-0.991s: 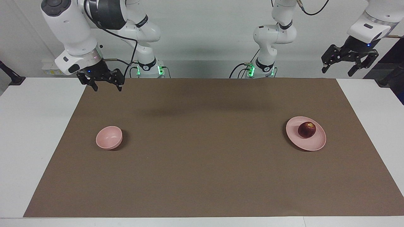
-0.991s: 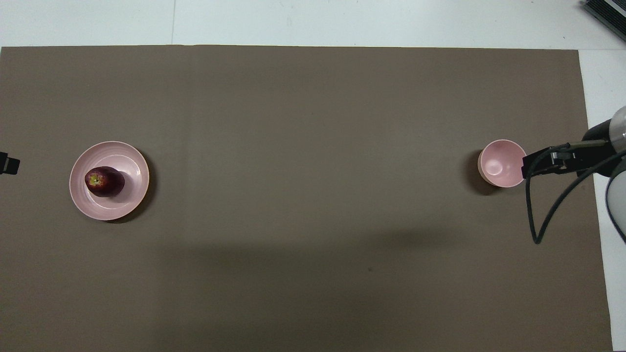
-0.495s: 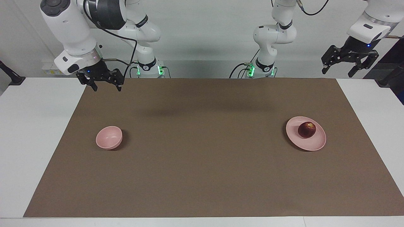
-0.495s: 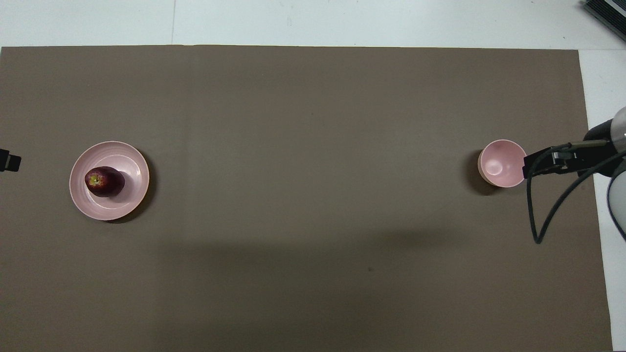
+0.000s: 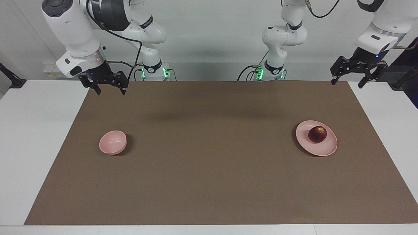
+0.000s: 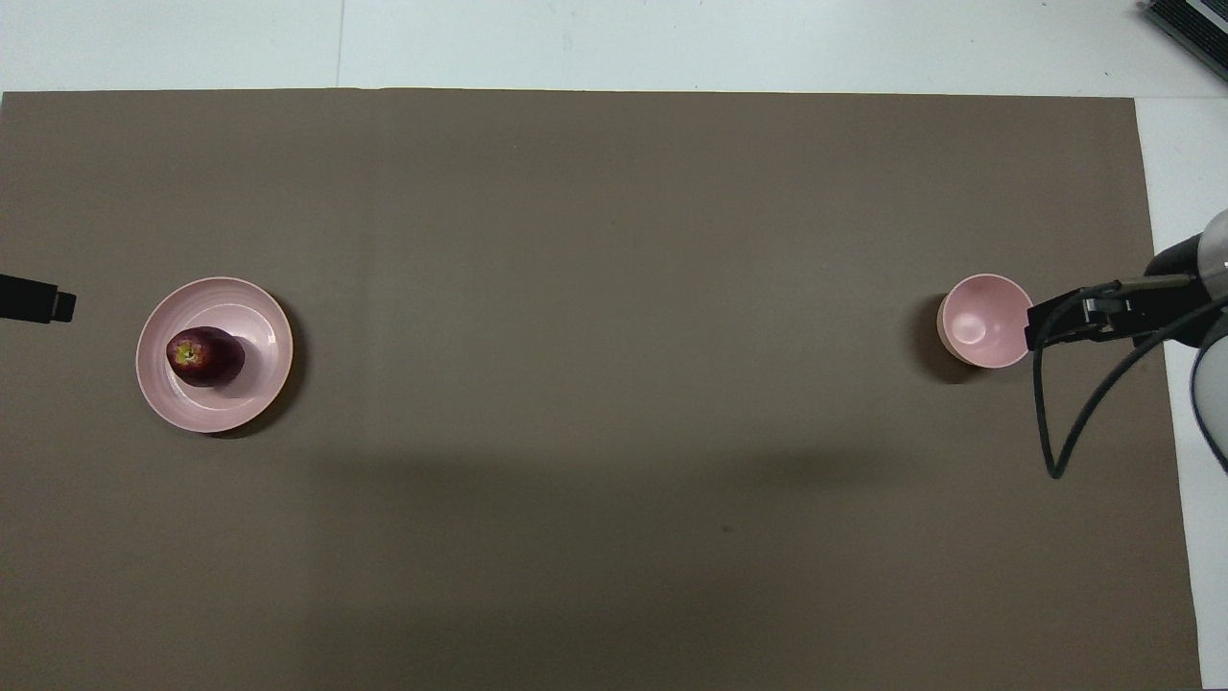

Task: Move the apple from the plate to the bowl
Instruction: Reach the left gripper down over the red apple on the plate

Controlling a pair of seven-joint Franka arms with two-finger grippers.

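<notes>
A dark red apple (image 5: 317, 134) (image 6: 203, 356) lies on the flat pink plate (image 5: 327, 148) (image 6: 259, 326) toward the left arm's end of the brown mat. The small deep pink bowl (image 5: 113, 142) (image 6: 983, 320) stands empty toward the right arm's end. My left gripper (image 5: 346, 83) hangs open in the air by the middle of the mat's left end, well above and apart from the plate. High over the middle of the mat's right end is my right gripper (image 5: 110, 90), also open and holding nothing.
A brown mat (image 5: 209, 156) covers most of the white table (image 5: 36, 130). In the overhead view the right arm's cable (image 6: 1055, 413) hangs beside the bowl, and a dark tip of the left gripper (image 6: 38, 302) shows at the edge.
The left gripper has come down and moved a little toward the mat and the plate. The right arm, apple, plate and bowl have not moved.
</notes>
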